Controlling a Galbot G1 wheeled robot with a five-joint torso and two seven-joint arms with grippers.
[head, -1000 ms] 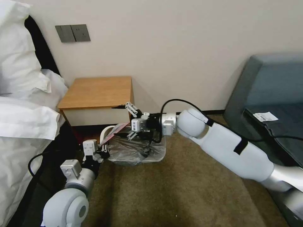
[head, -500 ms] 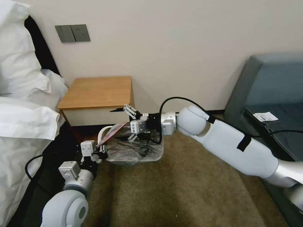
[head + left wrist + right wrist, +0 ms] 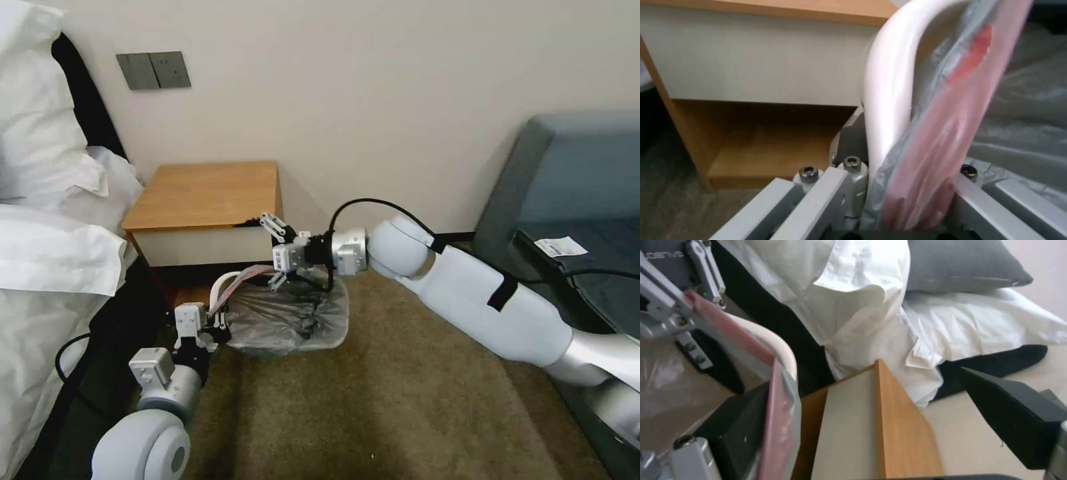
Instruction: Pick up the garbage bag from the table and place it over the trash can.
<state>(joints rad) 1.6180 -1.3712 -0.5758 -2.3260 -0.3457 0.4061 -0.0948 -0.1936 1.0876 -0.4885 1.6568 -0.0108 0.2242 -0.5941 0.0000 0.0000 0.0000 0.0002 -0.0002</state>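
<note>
left end effector point(image 3: 217, 327) clamps garbage bag point(image 3: 287, 317) band at trash can point(image 3: 230, 279) rim | right end effector point(image 3: 267, 252) spread wide above bag

You see the crinkly translucent grey plastic garbage bag point(image 3: 287, 317) draped over the pale cream rounded trash can point(image 3: 222, 285), beside the orange-topped wooden table point(image 3: 207, 193).

1. A plain cream wall point(image 3: 373, 100) carries a grey switch plate point(image 3: 153, 70).
2. Brown carpet point(image 3: 373, 413) covers the floor.
3. White pillows point(image 3: 40, 153) lie on a bed.
4. A dark grey sofa point(image 3: 573, 180) stands opposite.
</note>
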